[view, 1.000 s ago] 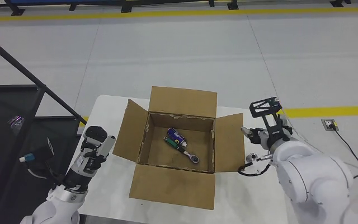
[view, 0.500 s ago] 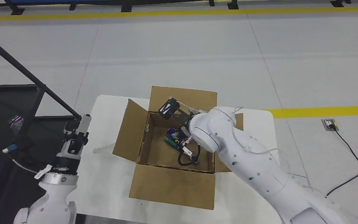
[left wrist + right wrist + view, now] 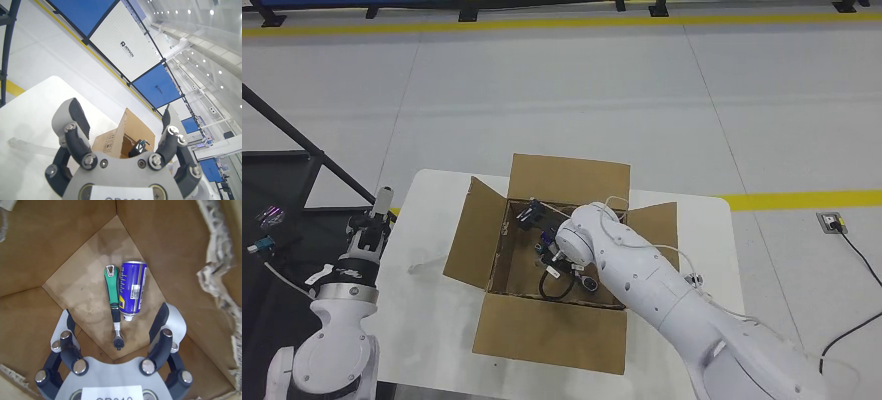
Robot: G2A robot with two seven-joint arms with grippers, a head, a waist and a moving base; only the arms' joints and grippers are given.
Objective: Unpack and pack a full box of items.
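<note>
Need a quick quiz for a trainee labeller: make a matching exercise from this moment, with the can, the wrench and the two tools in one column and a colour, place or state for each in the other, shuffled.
Column one
1. spray can
2. ratchet wrench
3. left tool
4. right tool

Column two
a. open, inside the box, above its floor
b. open, outside the box, near the edge of the table
c. blue, lying on the box floor
d. green grip, lying on the box floor

Pairs: 1-c, 2-d, 3-b, 4-a
</note>
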